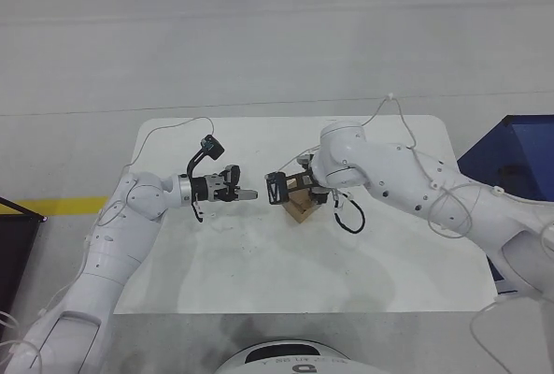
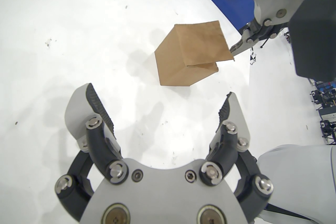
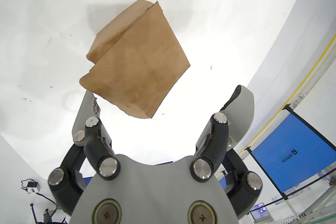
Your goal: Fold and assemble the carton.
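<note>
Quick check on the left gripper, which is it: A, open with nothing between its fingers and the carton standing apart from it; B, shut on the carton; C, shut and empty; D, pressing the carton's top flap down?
A: in the left wrist view the left gripper has its fingers spread wide over the table, and the carton stands beyond their tips, untouched by them.
</note>
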`<state>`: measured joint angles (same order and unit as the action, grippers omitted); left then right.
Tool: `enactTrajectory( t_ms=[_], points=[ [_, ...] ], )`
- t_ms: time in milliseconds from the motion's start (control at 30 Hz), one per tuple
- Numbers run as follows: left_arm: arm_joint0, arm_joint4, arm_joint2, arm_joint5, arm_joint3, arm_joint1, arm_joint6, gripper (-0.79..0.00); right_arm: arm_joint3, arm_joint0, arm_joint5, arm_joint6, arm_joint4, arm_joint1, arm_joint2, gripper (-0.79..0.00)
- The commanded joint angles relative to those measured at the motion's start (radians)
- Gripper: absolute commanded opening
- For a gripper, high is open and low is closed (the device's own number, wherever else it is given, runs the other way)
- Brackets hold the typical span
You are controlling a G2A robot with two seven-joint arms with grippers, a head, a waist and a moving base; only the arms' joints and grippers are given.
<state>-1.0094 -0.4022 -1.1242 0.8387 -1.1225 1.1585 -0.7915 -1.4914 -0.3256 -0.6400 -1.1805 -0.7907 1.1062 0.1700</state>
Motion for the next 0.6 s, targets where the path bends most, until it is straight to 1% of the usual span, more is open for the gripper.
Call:
enactTrajectory(
  t_ms=[0,67,100,133,200,233,300,333,400,567],
  points=[
    [0.000,0.000,0.000,0.000,0.000,0.000,0.000,0.000,0.016,-0.003,-0.004,0.004,-0.013,0.013,0.000,0.000],
    [0.000,0.000,0.000,0.000,0.000,0.000,0.000,0.000,0.031,-0.006,-0.009,0.009,-0.023,0.025,0.000,-0.031],
    [0.000,0.000,0.000,0.000,0.000,0.000,0.000,0.000,0.038,-0.008,-0.011,0.011,-0.027,0.030,0.000,-0.083],
    [0.000,0.000,0.000,0.000,0.000,0.000,0.000,0.000,0.045,-0.009,-0.012,0.012,-0.032,0.036,0.000,-0.154],
    [0.000,0.000,0.000,0.000,0.000,0.000,0.000,0.000,0.057,-0.012,-0.016,0.016,-0.039,0.046,0.000,-0.231],
    [0.000,0.000,0.000,0.000,0.000,0.000,0.000,0.000,0.064,-0.013,-0.017,0.017,-0.042,0.051,0.000,-0.357],
    [0.000,0.000,0.000,0.000,0.000,0.000,0.000,0.000,0.076,-0.016,-0.020,0.020,-0.048,0.060,0.000,-0.517],
    [0.000,0.000,0.000,0.000,0.000,0.000,0.000,0.000,0.082,-0.018,-0.020,0.020,-0.050,0.064,0.000,-0.640],
    [0.000,0.000,0.000,0.000,0.000,0.000,0.000,0.000,0.091,-0.021,-0.020,0.020,-0.054,0.073,0.000,-0.785],
    [0.000,0.000,0.000,0.000,0.000,0.000,0.000,0.000,0.105,-0.026,-0.018,0.018,-0.065,0.089,0.000,-0.785]
  ],
)
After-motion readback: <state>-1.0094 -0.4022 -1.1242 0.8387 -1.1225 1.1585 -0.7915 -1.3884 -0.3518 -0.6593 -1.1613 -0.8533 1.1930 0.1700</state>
